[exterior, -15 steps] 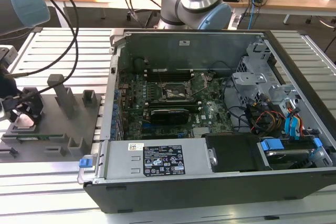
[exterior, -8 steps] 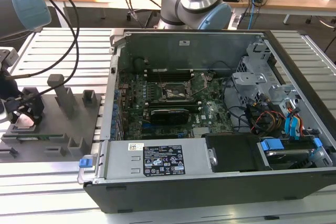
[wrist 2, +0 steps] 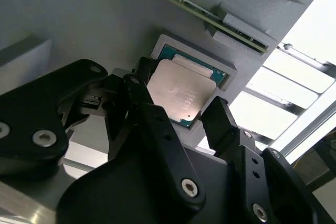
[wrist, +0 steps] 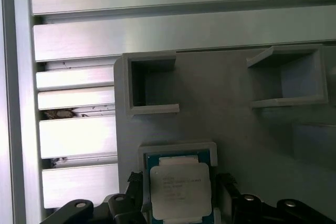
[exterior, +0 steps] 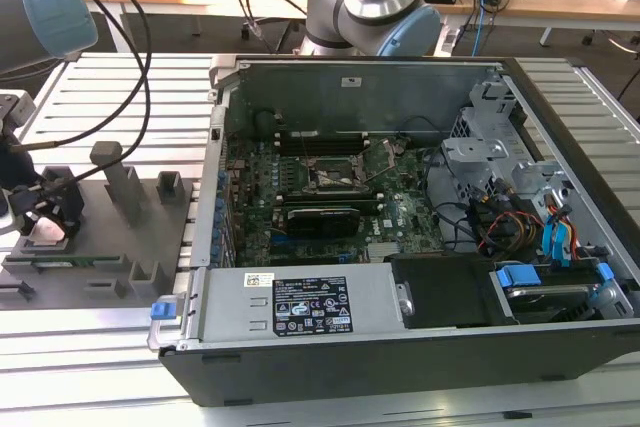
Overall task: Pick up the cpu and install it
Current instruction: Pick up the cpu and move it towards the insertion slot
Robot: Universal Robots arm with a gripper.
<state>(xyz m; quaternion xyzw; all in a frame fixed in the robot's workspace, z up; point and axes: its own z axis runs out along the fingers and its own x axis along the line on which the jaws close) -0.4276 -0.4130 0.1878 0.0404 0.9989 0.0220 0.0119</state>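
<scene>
Spread hand (wrist 2: 178, 93) astride cpu (wrist: 180, 190) in holder (wrist: 220, 103)

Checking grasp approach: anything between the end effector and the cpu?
Nothing visible. In the first wrist view the cpu lies uncovered in its grey fixture pocket, the open end effector straddling it.

Silver-grey cpu (wrist 2: 181, 94) with teal border, black gripper (wrist 2: 180, 99), grey tray (wrist: 236, 87)
</scene>
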